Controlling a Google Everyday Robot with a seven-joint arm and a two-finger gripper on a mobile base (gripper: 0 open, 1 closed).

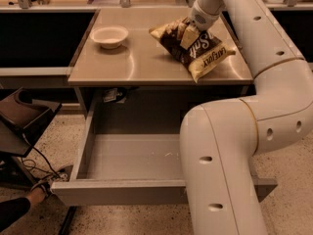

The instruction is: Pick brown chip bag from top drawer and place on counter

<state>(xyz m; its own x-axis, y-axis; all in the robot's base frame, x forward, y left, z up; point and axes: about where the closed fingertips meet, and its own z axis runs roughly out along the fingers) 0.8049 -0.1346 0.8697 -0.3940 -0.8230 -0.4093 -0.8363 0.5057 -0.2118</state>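
Upper right: gripper opens around brown chip bag at its crest, base on counter, letting go.

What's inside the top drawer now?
The grey metal drawer shows bare floor; the white arm hides its right side. The crinkly brown chip bag lies on the beige counter under the gripper.

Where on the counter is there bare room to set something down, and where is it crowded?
Bare counter lies between the bowl and the brown chip bag, and along the front edge. The right side is crowded: the claw sits on the bag there. The open top drawer is bare too.
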